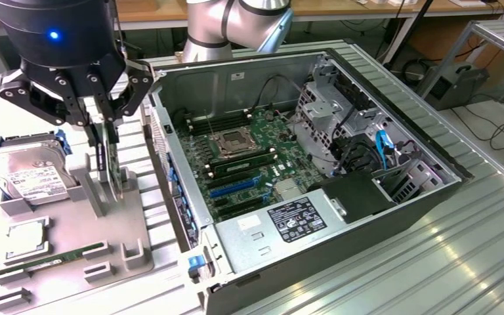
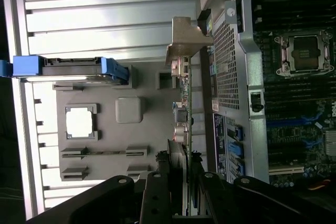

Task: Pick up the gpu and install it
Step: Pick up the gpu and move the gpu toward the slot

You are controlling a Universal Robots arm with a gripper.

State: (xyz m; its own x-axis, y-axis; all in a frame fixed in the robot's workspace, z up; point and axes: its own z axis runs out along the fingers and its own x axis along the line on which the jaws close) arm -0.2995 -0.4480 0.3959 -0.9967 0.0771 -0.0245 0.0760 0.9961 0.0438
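The gpu (image 1: pixel 107 164) is a thin dark card standing on edge over the grey parts holder (image 1: pixel 138 226), at the exterior view's left. My gripper (image 1: pixel 102 121) hangs right above it, with the fingers shut on the card's upper edge. The card's lower edge sits at the holder's upright slot, and I cannot tell whether it has lifted clear. From the wrist, the gpu (image 2: pixel 182 103) runs edge-on away from my gripper (image 2: pixel 181 169), and its silver bracket (image 2: pixel 185 38) is at the far end.
The open computer case (image 1: pixel 427 197) lies beside the holder, showing its motherboard (image 1: pixel 243 157) and blue expansion slots (image 1: pixel 234 188). On the holder rest a hard drive (image 1: pixel 29 170), a processor chip (image 1: pixel 24 233) and a green memory stick (image 1: pixel 50 257). The case wall (image 2: pixel 247 103) runs close alongside the card.
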